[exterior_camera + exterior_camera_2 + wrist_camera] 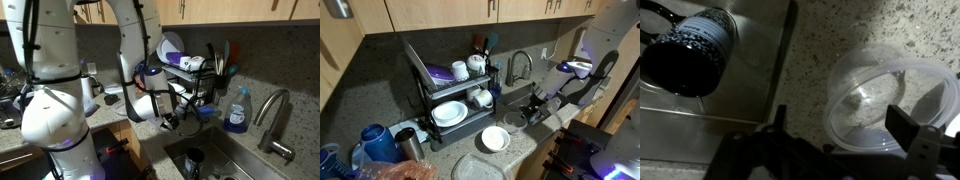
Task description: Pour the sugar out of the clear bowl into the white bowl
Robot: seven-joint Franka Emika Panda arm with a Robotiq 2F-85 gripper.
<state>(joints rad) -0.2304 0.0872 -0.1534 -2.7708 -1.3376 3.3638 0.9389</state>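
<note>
On the speckled table (840,40) beside the sink (750,70), the clear bowl (885,100) stood upright, with the pincer (840,120) spread wide above the table next to it. A dark round vessel (690,55) sat in the sink to the left. In an exterior view the white bowl (494,138) lay just left of the clear one, with a black dish rack (450,95) crowding behind it and a pale plate (470,168) nearer.

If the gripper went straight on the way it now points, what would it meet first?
Probably the clear bowl, which lies just ahead of the open gripper in the wrist view; depth is unclear.
</note>
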